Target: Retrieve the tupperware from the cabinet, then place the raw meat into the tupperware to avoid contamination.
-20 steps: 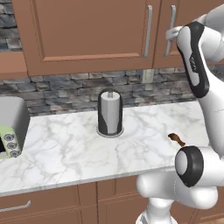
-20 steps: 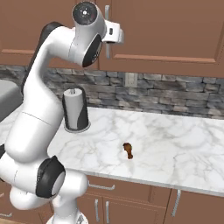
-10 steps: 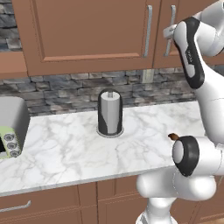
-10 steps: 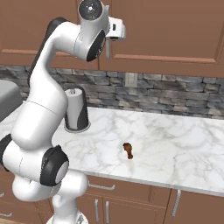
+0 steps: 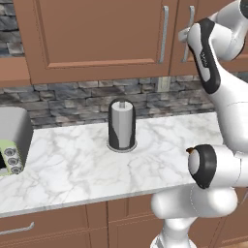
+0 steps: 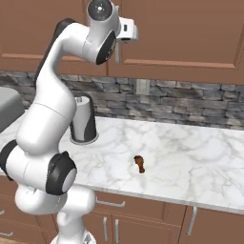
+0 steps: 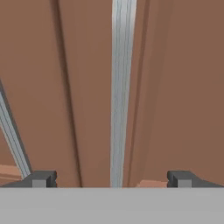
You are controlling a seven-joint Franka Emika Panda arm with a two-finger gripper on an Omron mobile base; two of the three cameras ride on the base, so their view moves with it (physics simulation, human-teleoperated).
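Observation:
The cabinet (image 5: 97,34) hangs above the counter with both brown doors shut, so the tupperware is hidden. My gripper (image 7: 113,178) is raised against the right door, open, and its dark fingertips (image 7: 41,178) stand on either side of a vertical silver handle (image 7: 120,87) without touching it. In the left base view the hand sits at that same handle (image 5: 190,34). The raw meat (image 6: 139,163), a small reddish-brown chunk, lies on the marble counter (image 6: 190,152) about midway from front to back, far below the gripper.
A paper towel roll (image 5: 121,125) stands mid-counter near the stone backsplash. A grey toaster (image 5: 12,140) sits at the left end. The left door's handle (image 5: 164,34) hangs close beside the one I face. Lower drawers (image 6: 109,202) run under the counter.
The hand has edged closer to the cabinet's right door handle, and the arm's lower joints have swung round. The jaws have stayed open.

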